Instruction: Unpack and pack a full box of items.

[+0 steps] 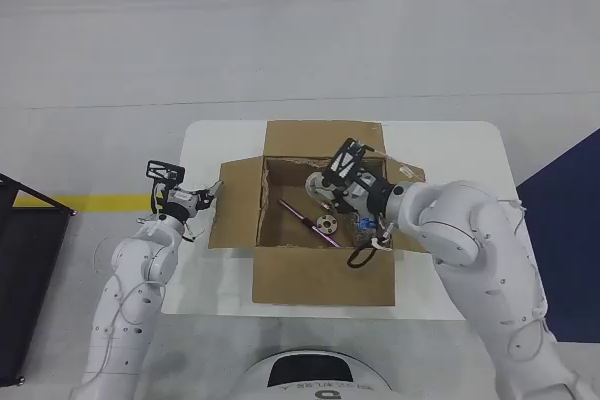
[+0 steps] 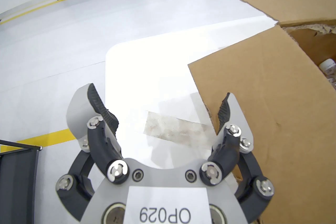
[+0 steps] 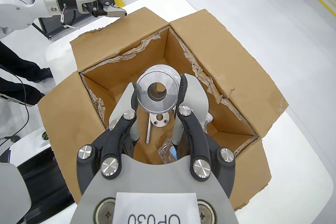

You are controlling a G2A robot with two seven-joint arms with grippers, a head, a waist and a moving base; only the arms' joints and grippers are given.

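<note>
- Steel disc [image 3: 168, 101]: clamped edgewise in right fingers [image 3: 194, 96], over middle of box [image 1: 325, 275] interior, bore facing wrist.
- Left fingers [image 2: 78, 109]: wide, empty, over counter [image 2: 131, 64] left of box; right arm nearer.

Box [image 1: 325, 275] on tabletop [image 1: 450, 160], rod [image 1: 302, 214] and flange [image 1: 325, 222] inside, disc [image 3: 144, 97] in right end effector [image 3: 158, 92] above them, left end effector [image 1: 211, 190] beside box.

A bottle [image 2: 328, 64], perhaps plastic, sits half hidden behind the box flap [image 2: 262, 104], cut off at the edge.
</note>
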